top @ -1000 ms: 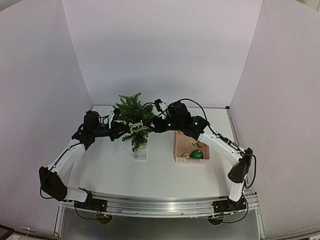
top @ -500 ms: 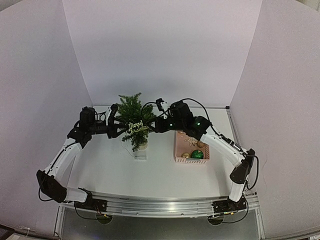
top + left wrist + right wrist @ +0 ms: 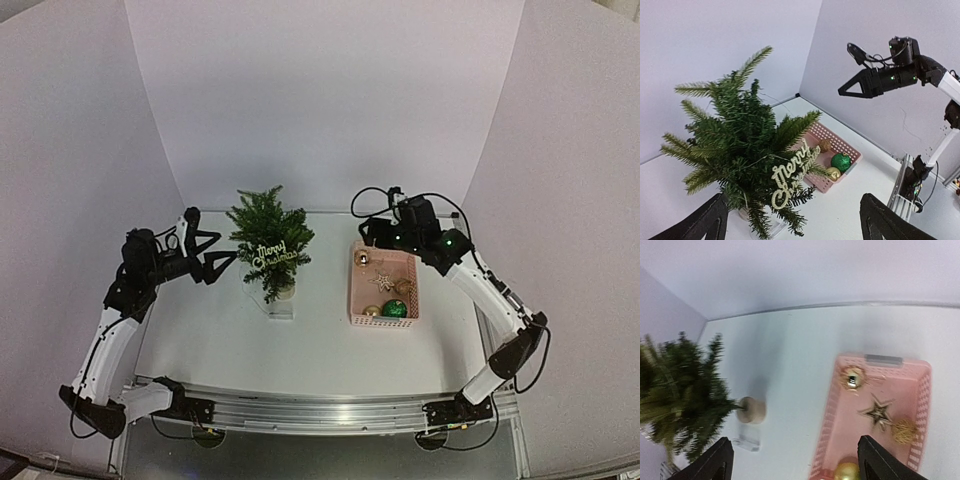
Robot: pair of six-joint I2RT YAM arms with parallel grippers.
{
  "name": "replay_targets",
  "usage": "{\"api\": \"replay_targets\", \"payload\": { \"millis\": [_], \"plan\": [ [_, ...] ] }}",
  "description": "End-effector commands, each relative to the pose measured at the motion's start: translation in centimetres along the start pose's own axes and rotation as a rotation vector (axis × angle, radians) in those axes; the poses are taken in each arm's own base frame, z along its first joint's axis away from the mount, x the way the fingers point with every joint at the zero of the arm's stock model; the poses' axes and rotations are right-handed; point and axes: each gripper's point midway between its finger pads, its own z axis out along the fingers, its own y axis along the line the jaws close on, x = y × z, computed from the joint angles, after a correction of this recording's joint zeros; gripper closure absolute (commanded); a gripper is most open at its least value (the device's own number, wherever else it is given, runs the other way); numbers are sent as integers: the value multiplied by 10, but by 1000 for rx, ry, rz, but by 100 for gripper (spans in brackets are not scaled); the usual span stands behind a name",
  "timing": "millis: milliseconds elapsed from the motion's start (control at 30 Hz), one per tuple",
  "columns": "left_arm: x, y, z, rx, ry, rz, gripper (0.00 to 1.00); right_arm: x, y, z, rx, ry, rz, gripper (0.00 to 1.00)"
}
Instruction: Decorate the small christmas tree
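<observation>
While the small christmas tree (image 3: 268, 240) stands upright on its pale base toward the back of the surface (image 3: 300, 350), its boughs are free to reach from either side. A gold "Merry Christmas" sign (image 3: 276, 252) already hangs on its front branches. To the tree's right, well apart from it, sits the pink basket (image 3: 383, 324), which keeps the unhung ornaments together: a green ball (image 3: 394, 308), a gold star (image 3: 383, 281) and gold baubles (image 3: 371, 310). The left jaws hover just left of the tree, spread wide and empty, aimed at the branches without touching them. The right jaws, likewise wide and empty, hang over the basket's far end, well right of the tree, probably placed to pick the next ornament.
</observation>
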Motion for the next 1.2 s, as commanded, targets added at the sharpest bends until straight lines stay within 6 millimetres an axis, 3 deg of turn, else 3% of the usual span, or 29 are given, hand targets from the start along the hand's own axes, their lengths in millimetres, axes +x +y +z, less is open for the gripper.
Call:
{"api": "replay_targets", "payload": {
  "millis": [0,167,367,733,1167],
  "plan": [
    [2,27,-16,-179,-60,-81,8,34,-79,23,217,133,82,17],
    [15,46,-23,-250,-55,-128,8,53,-116,64,256,240,129,21],
    [20,62,-23,-288,-51,-138,8,81,-122,125,197,382,-54,28],
    [30,87,-12,-317,-14,-174,8,97,-146,197,158,458,-166,30],
    [32,112,-4,-348,0,-198,7,112,-158,231,115,497,-180,29]
  ]
}}
